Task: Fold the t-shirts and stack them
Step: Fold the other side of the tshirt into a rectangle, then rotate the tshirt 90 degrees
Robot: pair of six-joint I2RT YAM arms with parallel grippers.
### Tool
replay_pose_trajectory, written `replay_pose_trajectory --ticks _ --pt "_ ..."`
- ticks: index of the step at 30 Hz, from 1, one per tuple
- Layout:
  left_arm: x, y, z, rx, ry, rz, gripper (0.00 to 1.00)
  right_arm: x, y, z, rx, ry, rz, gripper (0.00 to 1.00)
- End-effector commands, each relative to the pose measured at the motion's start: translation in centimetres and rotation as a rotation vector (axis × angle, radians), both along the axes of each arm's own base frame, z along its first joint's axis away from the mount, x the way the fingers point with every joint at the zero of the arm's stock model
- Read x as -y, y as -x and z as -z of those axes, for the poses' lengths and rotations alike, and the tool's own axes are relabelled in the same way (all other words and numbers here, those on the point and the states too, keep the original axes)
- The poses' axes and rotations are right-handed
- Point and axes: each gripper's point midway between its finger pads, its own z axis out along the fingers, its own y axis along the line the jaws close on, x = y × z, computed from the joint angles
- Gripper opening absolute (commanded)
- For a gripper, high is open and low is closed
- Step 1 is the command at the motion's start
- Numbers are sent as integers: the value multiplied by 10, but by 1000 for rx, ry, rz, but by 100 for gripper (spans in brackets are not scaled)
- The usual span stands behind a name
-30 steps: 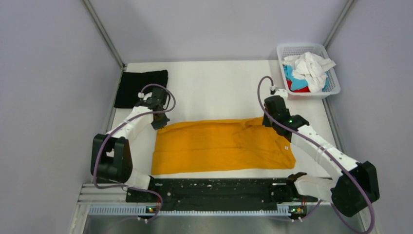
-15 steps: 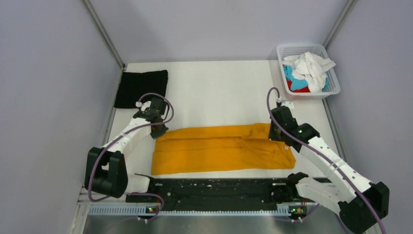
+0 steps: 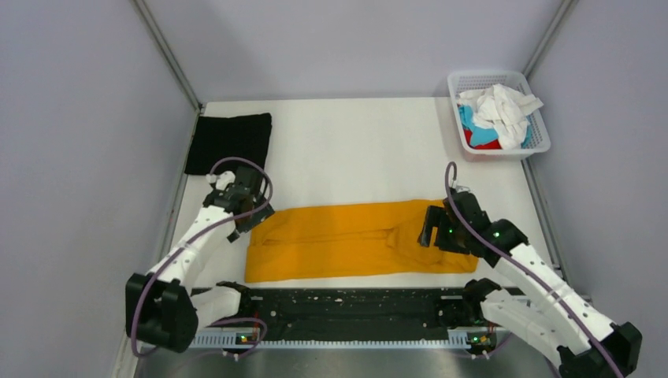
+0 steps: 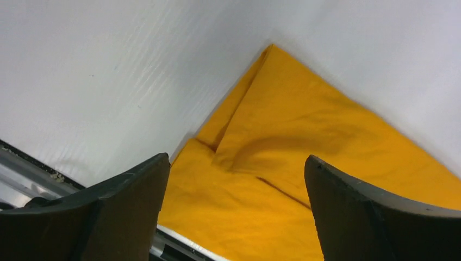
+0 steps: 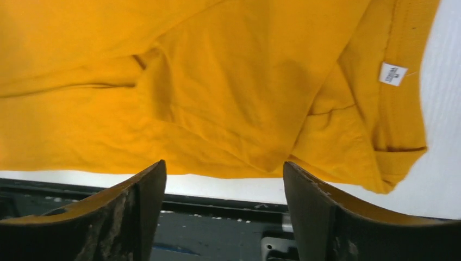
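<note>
— What lies on the white desk (image 3: 354, 150)?
— A mustard-orange shirt (image 3: 339, 244), folded into a long band, lies along the near edge. A folded black shirt (image 3: 230, 142) sits at the far left corner, a white mesh basket (image 3: 482, 77) at the far right.

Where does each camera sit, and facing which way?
Top external: above, behind the bases, looking down at the white table; both arms show.
Left wrist: on its arm, down past the open left gripper at a corner of the mustard-orange cloth t-shirt.
Right wrist: likewise, past the open right gripper at the shirt's white neck label.
All share the shirt.
</note>
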Motion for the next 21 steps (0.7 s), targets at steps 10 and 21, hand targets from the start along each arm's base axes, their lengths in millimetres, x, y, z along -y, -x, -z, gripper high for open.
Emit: replay_pose_trajectory --ticks 10,21 --pt "72 -39 -31 179 311 253 99 -32 -32 0 88 -186 115 99" --pt "71 -17 55 -105 277 267 99 -19 -58 89 -70 -143 296 99"
